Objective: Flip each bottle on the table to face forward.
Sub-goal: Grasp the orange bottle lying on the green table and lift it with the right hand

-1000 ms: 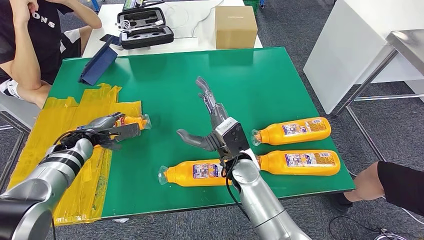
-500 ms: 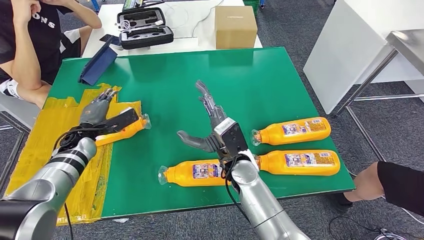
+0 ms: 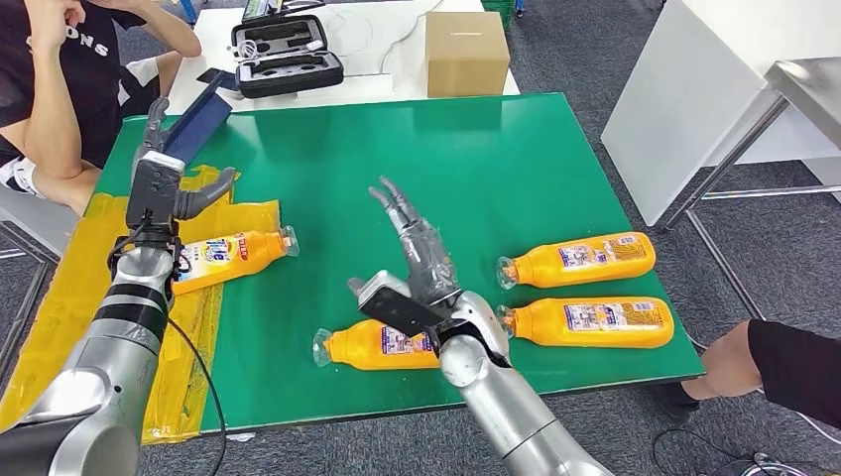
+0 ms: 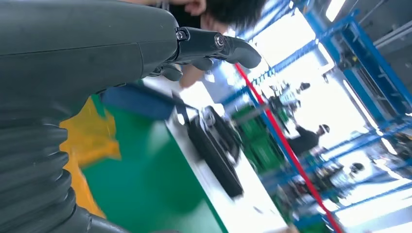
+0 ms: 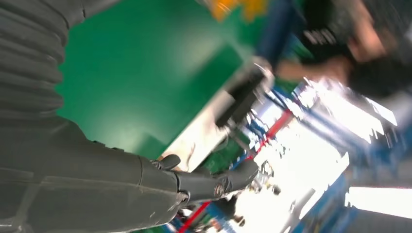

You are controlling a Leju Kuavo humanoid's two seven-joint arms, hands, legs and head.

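Observation:
Several orange bottles lie on the green table [image 3: 496, 159]. The left bottle [image 3: 233, 256] rests half on the yellow tape with its label up and its cap pointing right. My left hand [image 3: 159, 183] is raised behind it, apart from it, fingers spread and holding nothing; the left wrist view shows that hand [image 4: 97, 53] bare too. A second bottle [image 3: 382, 347] lies near the front edge, partly hidden by my right hand [image 3: 412, 268], which hovers over it with fingers spread. Two more bottles [image 3: 580, 260] [image 3: 595, 322] lie side by side at the right, labels up.
A yellow taped patch [image 3: 119, 248] covers the table's left side. A blue folder [image 3: 193, 129] lies at the back left. Behind the table stand a black case [image 3: 288, 55] and a cardboard box [image 3: 466, 52]. One person [image 3: 60, 89] sits at the left; another person's leg shows at the front right.
My left hand rose away from the left bottle; the bottle now lies label up. My right hand turned and dropped slightly toward the front bottle.

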